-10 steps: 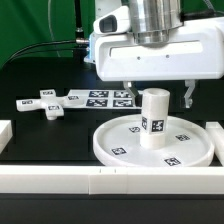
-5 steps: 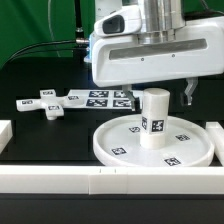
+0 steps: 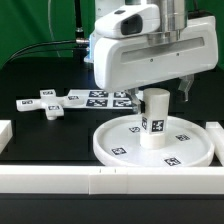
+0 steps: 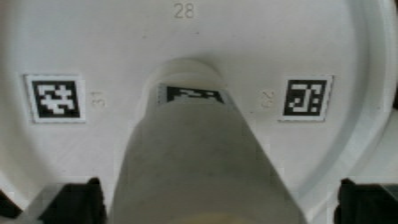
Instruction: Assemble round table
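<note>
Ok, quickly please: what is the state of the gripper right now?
Gripper: open, one finger on each side of the upright leg, not clamped on it, holding nothing.

The wrist view looks straight down the short cylinder leg (image 4: pixel 199 150), which stands upright on the white round disc (image 4: pixel 107 40) and fills the middle of the picture, blurred where it comes closest to the lens. A square black-and-white tag (image 4: pixel 55 98) lies flat on the disc on one side of the leg, a second tag (image 4: pixel 304 97) on the other, and a third, partly seen tag (image 4: pixel 194 93) sits on the leg near its foot. The gripper (image 4: pixel 222 203) straddles the leg, its dark fingertips (image 4: pixel 80 200) spread to either side with a sliver of disc showing between each and the leg.
</note>
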{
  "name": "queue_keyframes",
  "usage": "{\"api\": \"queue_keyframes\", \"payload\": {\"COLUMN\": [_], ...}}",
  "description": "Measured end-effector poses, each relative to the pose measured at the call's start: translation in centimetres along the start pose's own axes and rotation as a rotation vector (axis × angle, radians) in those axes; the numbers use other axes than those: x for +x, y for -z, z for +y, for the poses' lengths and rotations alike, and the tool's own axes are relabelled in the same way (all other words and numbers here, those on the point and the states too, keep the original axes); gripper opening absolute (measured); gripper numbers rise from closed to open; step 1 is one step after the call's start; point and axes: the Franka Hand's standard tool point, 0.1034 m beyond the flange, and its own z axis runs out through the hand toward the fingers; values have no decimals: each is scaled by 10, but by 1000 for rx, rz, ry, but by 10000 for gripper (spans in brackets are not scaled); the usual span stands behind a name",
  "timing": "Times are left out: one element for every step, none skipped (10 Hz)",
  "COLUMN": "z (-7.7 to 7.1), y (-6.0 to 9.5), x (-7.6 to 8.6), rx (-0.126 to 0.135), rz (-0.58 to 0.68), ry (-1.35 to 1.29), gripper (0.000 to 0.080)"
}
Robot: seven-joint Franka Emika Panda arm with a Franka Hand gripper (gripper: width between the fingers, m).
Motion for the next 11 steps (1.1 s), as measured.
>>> {"api": "queue_keyframes", "payload": {"z": [1, 2, 3, 3, 4, 4, 5, 6, 6, 6, 6], "y": [0, 0, 0, 0, -1, -1, -1, -1, -1, -2, -3], "x": [-1, -1, -2, -2, -3, -3, -3, -3, -3, -4, -4], "rx": [-2, -3, -8, -18, -27, -33, -37, -43, -47, -50, -54], "rz": [-2, -3, -7, -18, -31, -39, -45, -56, -65, -76, -90], "ry": [80, 137, 209, 323, 440, 516, 575, 673, 746, 810, 891], "gripper": [649, 649, 649, 649, 649, 649, 649, 649, 649, 649, 649]}}
